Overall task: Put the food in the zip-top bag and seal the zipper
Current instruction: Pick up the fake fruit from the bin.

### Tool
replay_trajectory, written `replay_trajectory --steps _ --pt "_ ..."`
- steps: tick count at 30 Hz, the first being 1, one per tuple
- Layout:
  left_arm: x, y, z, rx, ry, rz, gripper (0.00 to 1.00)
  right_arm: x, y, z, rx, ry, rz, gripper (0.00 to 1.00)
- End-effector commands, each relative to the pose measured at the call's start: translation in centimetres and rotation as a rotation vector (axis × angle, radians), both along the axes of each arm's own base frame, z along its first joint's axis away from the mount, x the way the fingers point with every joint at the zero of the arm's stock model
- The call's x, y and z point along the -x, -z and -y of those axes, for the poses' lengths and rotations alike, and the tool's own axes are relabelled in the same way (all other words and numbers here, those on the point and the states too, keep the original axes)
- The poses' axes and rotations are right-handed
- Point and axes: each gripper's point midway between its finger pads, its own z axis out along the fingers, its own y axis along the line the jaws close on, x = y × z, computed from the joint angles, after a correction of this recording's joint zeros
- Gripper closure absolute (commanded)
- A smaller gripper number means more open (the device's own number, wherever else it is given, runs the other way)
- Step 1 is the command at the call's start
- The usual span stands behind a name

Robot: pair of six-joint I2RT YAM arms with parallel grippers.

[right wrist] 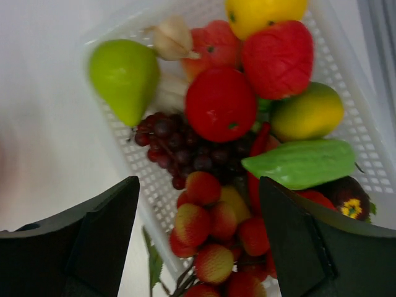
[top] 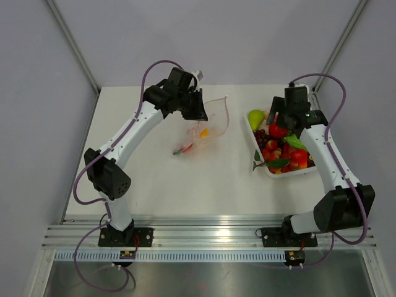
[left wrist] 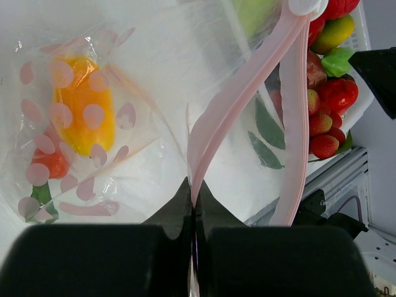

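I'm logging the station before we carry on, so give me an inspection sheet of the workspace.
Surface: white table, no spills seen.
Job's things: clear bag held up by its pink zipper, mouth open, a yellow piece and a red piece inside; other food heaped in the white tray.
Clutter: nothing seen.
Grippers: left gripper shut on the zipper; right gripper open above the tray.
Cables: purple cables looped along both arms.
Surroundings: grey walls, metal rail at the near edge.

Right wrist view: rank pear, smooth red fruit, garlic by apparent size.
1. Pear and smooth red fruit: about alike, can't rank.
2. Garlic: clearly smallest.
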Motion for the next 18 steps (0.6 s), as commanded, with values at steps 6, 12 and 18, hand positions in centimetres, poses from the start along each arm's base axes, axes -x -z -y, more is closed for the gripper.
replay_trajectory --steps 6,12,18 --pt "0.8 -2.1 0.1 0.047 0.041 0.066 1.0 -1.5 1.8 8.6 -0.076 0.228 0.028 0.03" --pt "0.8 -1.6 0.2 0.044 0.046 0.057 1.0 -4.2 3.7 10.3 -0.128 0.247 0.002 0.0" --pt "0.7 -1.3 0.5 0.048 0.05 0.047 1.0 -7.3 4.2 10.9 -0.18 0.234 0.025 0.0"
